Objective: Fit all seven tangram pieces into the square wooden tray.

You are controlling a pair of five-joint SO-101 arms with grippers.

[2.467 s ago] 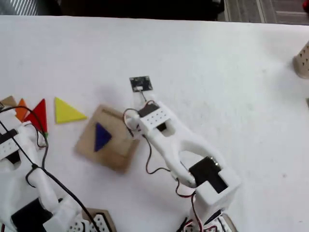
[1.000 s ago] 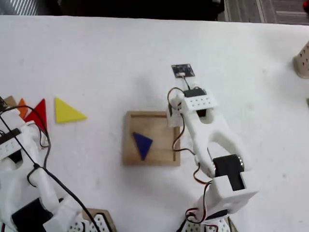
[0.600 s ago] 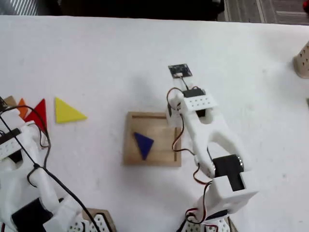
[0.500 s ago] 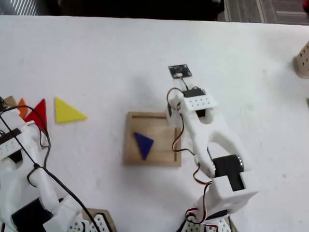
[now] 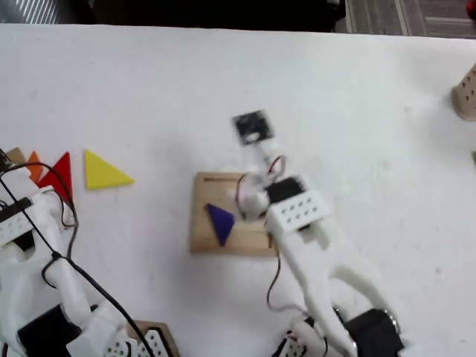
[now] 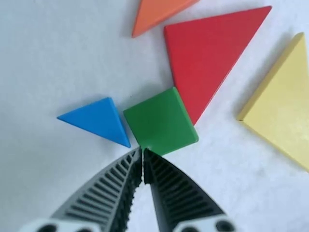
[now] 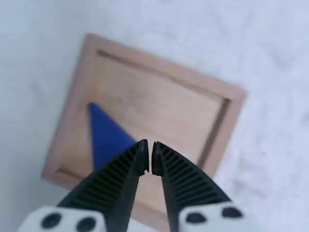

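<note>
The square wooden tray [image 5: 204,181] lies mid-table with a dark blue triangle [image 5: 220,222] inside it. My right gripper [image 7: 148,147] hovers shut over the tray [image 7: 164,65], its tips just beside the dark blue triangle [image 7: 106,133], holding nothing. At the table's left lie a red triangle [image 5: 58,177], a yellow triangle [image 5: 103,172] and an orange piece [image 5: 31,167]. My left gripper [image 6: 142,152] is shut, tips at a corner of a green square [image 6: 160,122]. Around it lie a light blue triangle [image 6: 96,121], the red triangle [image 6: 210,53], the yellow triangle [image 6: 285,121] and the orange piece [image 6: 157,12].
A perforated wooden block [image 5: 465,93] stands at the far right edge. A brown piece [image 5: 11,156] shows at the left edge. Another wooden item [image 5: 152,335] sits by the left arm's base. White tabletop stretches behind the tray and to its right.
The tray went from tilted at the left to square at mid-table. Since then the right arm has drawn back toward the front and swung left over the tray. The left arm has kept still.
</note>
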